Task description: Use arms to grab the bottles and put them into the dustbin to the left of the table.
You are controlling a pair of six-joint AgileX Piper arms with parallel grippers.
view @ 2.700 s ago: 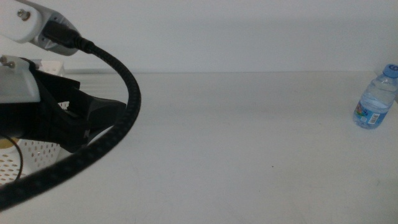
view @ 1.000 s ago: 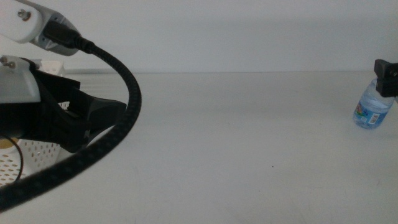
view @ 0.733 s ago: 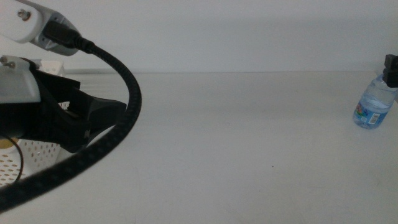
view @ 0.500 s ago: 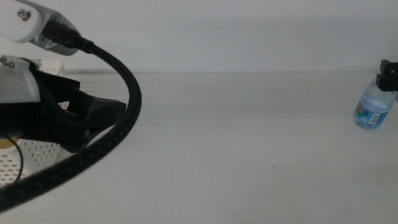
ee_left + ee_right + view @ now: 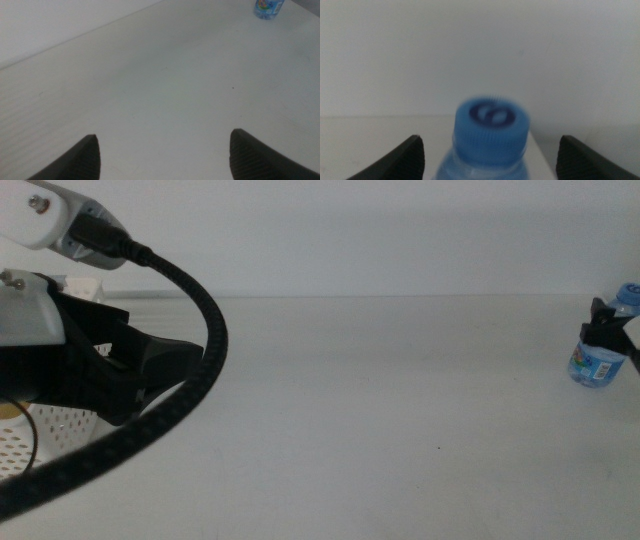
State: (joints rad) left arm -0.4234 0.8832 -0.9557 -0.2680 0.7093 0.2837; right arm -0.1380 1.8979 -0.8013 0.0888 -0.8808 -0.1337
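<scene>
Wall (image 5: 380, 230): plain, pale grey-white, unmarked; rose straight behind the far edge of the tabletop (image 5: 350, 380); filled the upper third of the middle view and, blurred, the background of the right wrist view.
Speck (image 5: 437, 448): tiny, dark, alone; lay on the tabletop right of centre, toward the near side; showed in the left wrist view too.

No text can be read: the water bottle (image 5: 491, 145) between the right gripper's jaws shows only a blurred swirl mark on its blue cap (image 5: 492, 126)
</scene>
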